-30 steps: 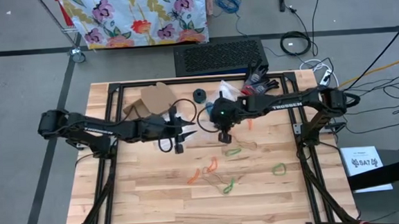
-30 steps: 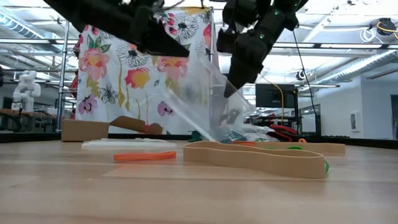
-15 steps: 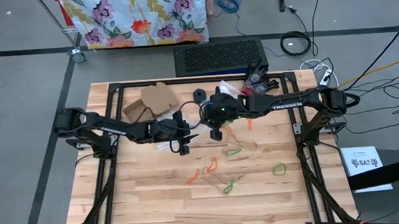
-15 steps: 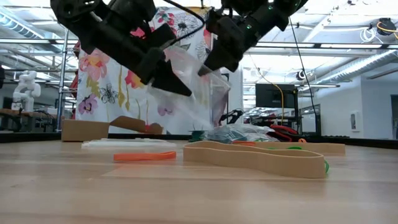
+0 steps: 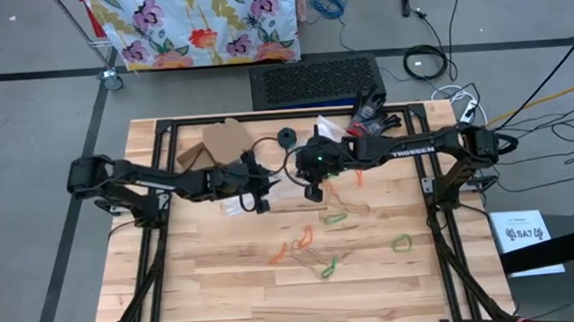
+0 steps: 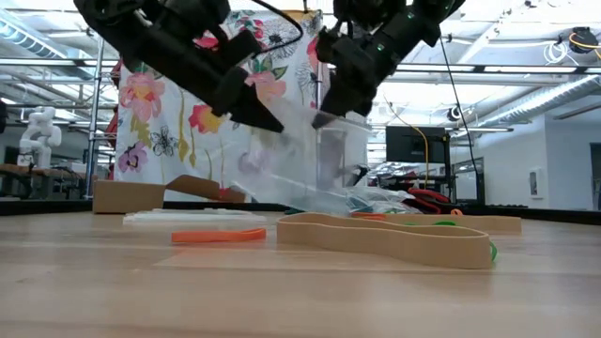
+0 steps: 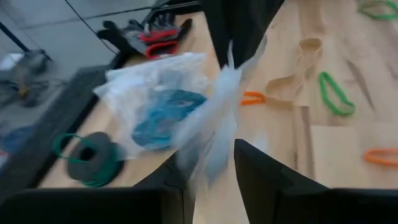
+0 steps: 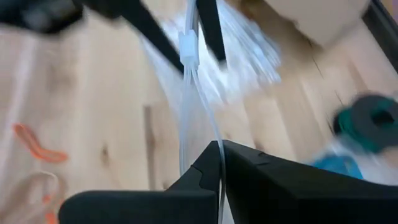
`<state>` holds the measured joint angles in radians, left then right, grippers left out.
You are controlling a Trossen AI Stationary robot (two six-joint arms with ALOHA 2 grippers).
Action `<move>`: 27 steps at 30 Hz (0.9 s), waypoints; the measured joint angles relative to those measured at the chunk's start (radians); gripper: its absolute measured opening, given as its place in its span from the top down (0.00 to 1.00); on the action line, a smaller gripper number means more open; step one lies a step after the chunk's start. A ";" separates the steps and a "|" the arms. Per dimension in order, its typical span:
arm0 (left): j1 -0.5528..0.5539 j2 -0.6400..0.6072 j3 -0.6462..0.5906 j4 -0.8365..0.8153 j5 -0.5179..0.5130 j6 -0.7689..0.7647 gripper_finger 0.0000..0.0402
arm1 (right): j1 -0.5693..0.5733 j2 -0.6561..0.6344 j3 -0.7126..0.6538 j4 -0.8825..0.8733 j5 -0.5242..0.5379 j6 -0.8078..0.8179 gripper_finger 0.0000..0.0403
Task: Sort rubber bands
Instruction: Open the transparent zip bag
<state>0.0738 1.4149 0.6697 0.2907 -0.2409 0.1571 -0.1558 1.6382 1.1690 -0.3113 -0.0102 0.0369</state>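
- Since the earlier frames the left gripper [image 5: 261, 196] has moved lower, and the clear bag [image 6: 300, 164] now stretches between them instead of hanging from the right one alone.
- High view: both grippers hover above the wooden table [image 5: 205, 296], on the near side of the dark spool [image 5: 287, 138]. The rubber bands [image 5: 317, 247] lie loose on the boards, nearer the front edge than the spool: orange, green and tan loops, with one green loop [image 5: 401, 242] off toward the right arm's side.
- Low view: the bag hangs between the two grippers above the table; a wide tan band [image 6: 385, 238] and an orange band [image 6: 218, 236] lie flat in front.
- Left wrist view: the left fingers [image 7: 264, 177] stand partly apart with the bag's film [image 7: 214, 130] running between them; whether they pinch it I cannot tell. A second bag holding blue bands [image 7: 163, 112] lies beside the spool [image 7: 87, 162].
- Right wrist view: the right fingers [image 8: 249, 168] are closed tight on the bag's edge [image 8: 189, 56].
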 joint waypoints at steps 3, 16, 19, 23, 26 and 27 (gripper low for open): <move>-0.001 -0.051 0.000 -0.062 -0.040 0.055 0.74 | 0.000 0.000 0.000 -0.054 0.044 0.005 1.00; -0.037 -0.072 0.001 0.028 0.042 0.190 0.75 | -0.001 0.000 0.000 -0.077 0.140 0.029 1.00; -0.037 -0.075 0.001 0.070 0.020 0.202 0.75 | 0.001 0.015 0.001 -0.089 0.140 0.031 1.00; -0.037 -0.075 0.013 0.059 0.019 0.220 0.75 | 0.006 0.052 0.001 -0.098 0.137 0.031 1.00; -0.037 -0.075 0.019 0.057 0.008 0.225 0.74 | 0.008 0.073 0.001 -0.099 0.135 0.031 1.00; -0.037 -0.075 0.020 0.059 0.001 0.226 0.75 | 0.008 0.077 0.000 -0.099 0.135 0.031 1.00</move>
<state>0.0368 1.3396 0.6895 0.3500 -0.2396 0.3832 -0.1479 1.7151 1.1694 -0.4101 0.1253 0.0677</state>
